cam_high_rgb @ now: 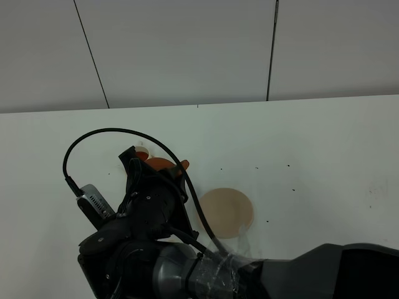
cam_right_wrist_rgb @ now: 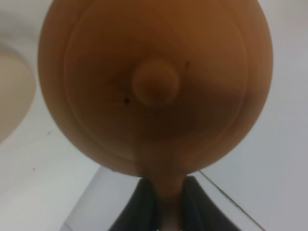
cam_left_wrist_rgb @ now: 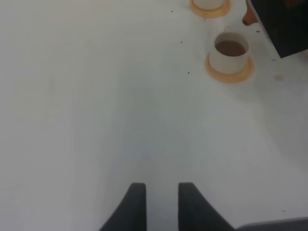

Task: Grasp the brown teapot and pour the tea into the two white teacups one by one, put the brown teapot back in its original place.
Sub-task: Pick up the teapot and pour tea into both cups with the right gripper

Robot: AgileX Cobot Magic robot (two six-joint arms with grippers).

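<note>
The brown teapot [cam_right_wrist_rgb: 154, 86] fills the right wrist view, lid knob up. My right gripper [cam_right_wrist_rgb: 166, 195] is shut on its straight handle. In the high view the teapot [cam_high_rgb: 163, 164] hangs at the end of the right arm, which reaches across to the left of the table. One white teacup [cam_high_rgb: 143, 151] peeks out just beyond it. In the left wrist view one teacup [cam_left_wrist_rgb: 231, 50] with brown tea stands on an orange coaster, and a second teacup [cam_left_wrist_rgb: 210, 4] sits at the frame edge. The teapot's spout tip [cam_left_wrist_rgb: 248, 17] shows beside them. My left gripper [cam_left_wrist_rgb: 161, 204] hovers over bare table, slightly open and holding nothing.
The round beige disc [cam_high_rgb: 225, 210] lies bare on the white table, to the right of the teapot. The black right arm [cam_high_rgb: 156, 249] and its cable cover the front left of the table. A white wall [cam_high_rgb: 187, 50] rises behind the table's far edge.
</note>
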